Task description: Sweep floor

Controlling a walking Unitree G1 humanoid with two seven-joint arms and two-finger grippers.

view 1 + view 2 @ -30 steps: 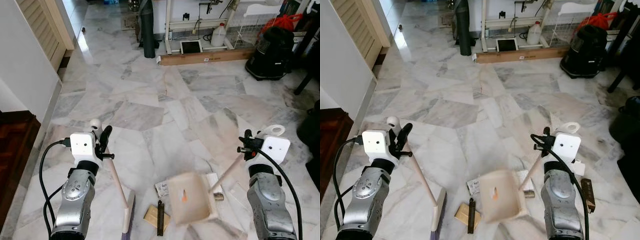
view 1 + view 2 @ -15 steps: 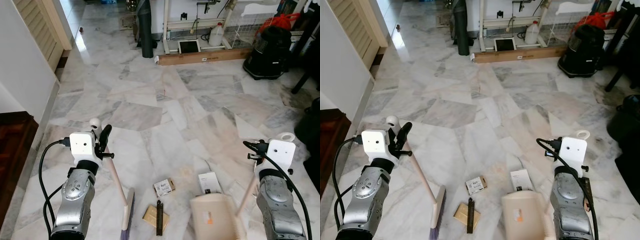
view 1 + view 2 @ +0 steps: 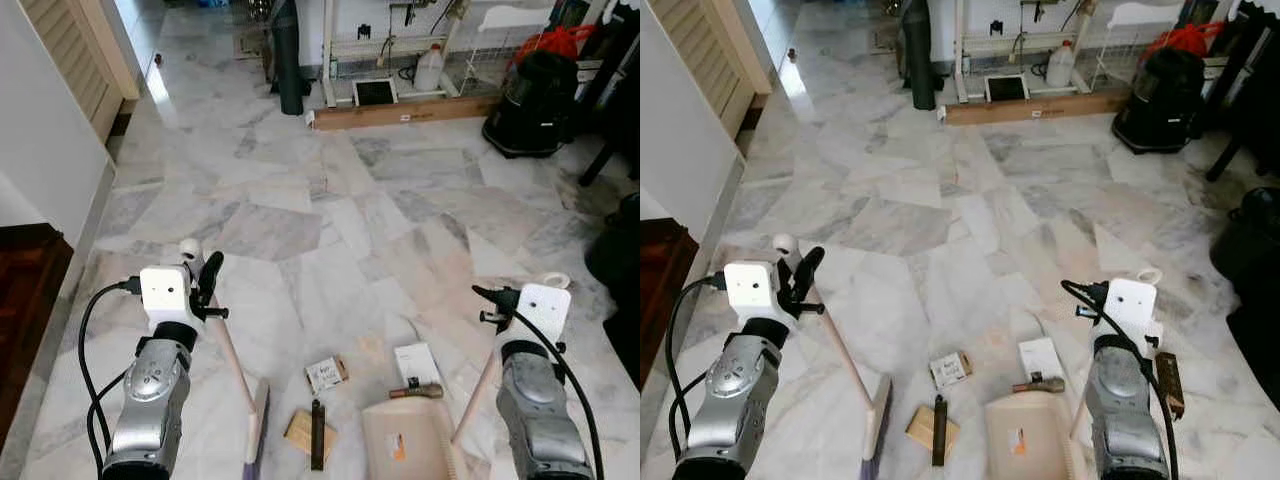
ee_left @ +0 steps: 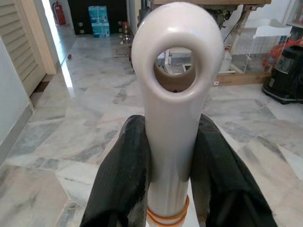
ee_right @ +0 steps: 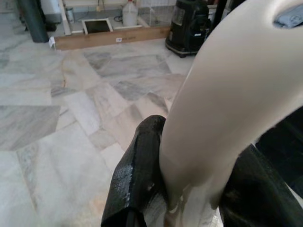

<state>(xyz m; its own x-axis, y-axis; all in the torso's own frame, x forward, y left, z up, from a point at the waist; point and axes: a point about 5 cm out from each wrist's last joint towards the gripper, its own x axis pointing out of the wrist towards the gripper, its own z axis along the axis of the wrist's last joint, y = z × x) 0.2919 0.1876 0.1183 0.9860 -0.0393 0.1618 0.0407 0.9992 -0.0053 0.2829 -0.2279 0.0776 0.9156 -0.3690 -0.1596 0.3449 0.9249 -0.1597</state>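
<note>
My left gripper point(image 3: 205, 287) is shut on the cream broom handle point(image 4: 176, 113), whose ringed end pokes out past the black fingers point(image 4: 123, 170). The broom head point(image 3: 257, 420) rests on the marble floor just in front of me on the left. My right gripper point(image 3: 493, 306) is shut on the dustpan handle point(image 5: 222, 104). The cream dustpan point(image 3: 405, 445) lies flat at the bottom centre. Litter lies ahead of it and to its left: a small card point(image 3: 325, 373), a brown cardboard piece point(image 3: 300, 432), a black stick point(image 3: 317, 436), a white paper point(image 3: 415, 361) and a brown cylinder point(image 3: 420, 390).
A white wall point(image 3: 40, 150) and a dark wooden step point(image 3: 25, 290) border the left. At the far end stand a dark post point(image 3: 290, 60), a wooden board point(image 3: 400, 112), a white jug point(image 3: 428, 70) and a black vacuum cleaner point(image 3: 530, 100). Dark furniture point(image 3: 620, 250) is on the right.
My right gripper drew the dustpan back off the litter toward me, then a little left; the card, white paper and brown cylinder now lie uncovered. The left arm and broom stayed put.
</note>
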